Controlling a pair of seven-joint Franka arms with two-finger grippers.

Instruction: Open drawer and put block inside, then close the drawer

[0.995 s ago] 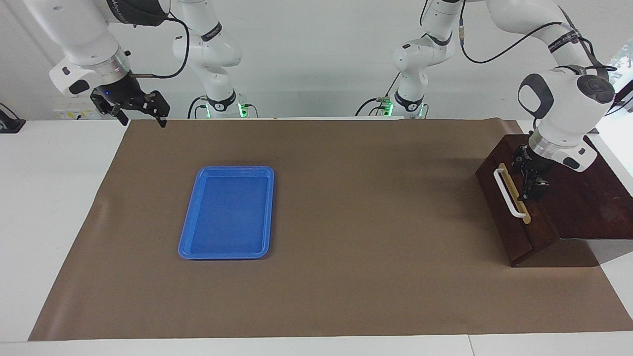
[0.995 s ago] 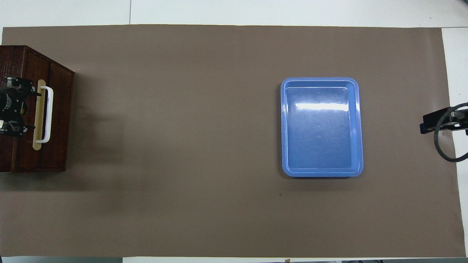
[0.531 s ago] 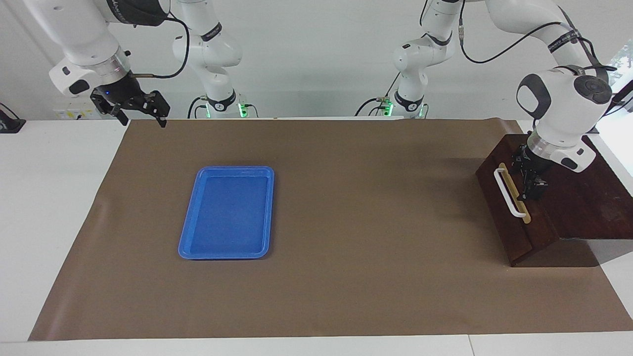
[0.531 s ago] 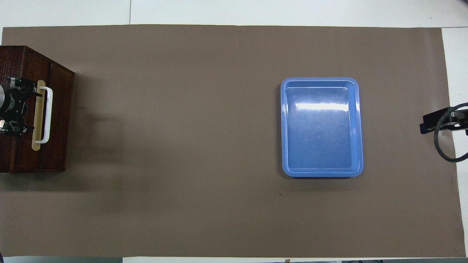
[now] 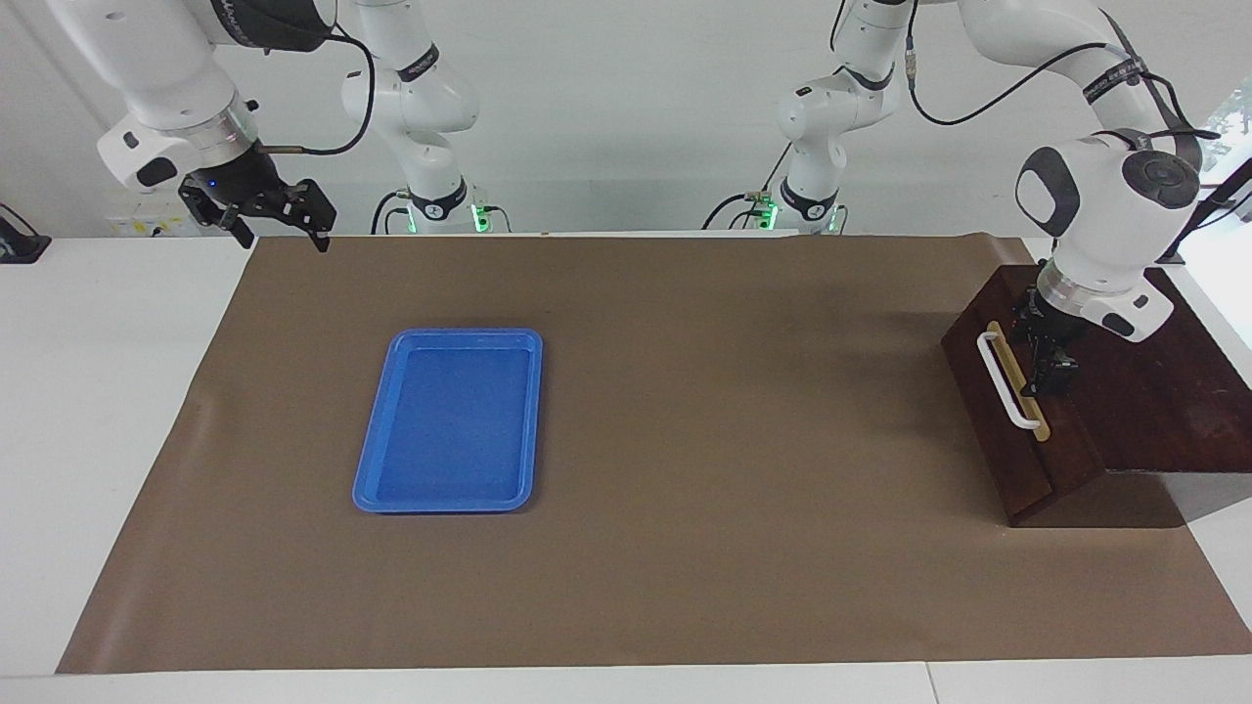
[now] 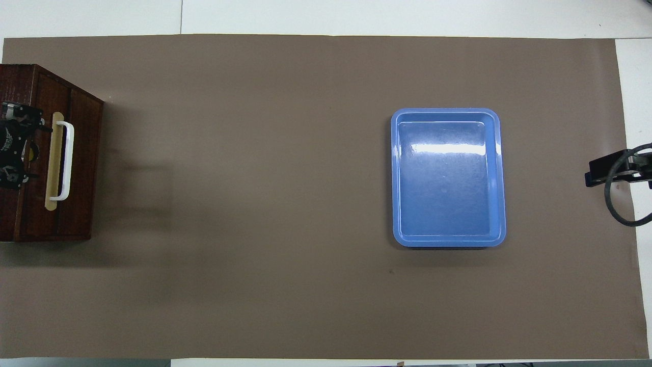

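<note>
The drawer sits pushed into its dark brown wooden box at the left arm's end of the table, with its white bar handle facing the blue tray. My left gripper hangs open just above the box top beside the handle, holding nothing. In the overhead view the left gripper shows at the picture's edge over the box. My right gripper waits open and empty in the air over the middle of the mat's edge at the right arm's end. The block is out of view.
A blue plastic tray lies empty on the brown mat toward the right arm's end. White table shows past the mat's edges.
The left gripper has risen slightly over the box top. The drawer, tray and right arm have not moved.
</note>
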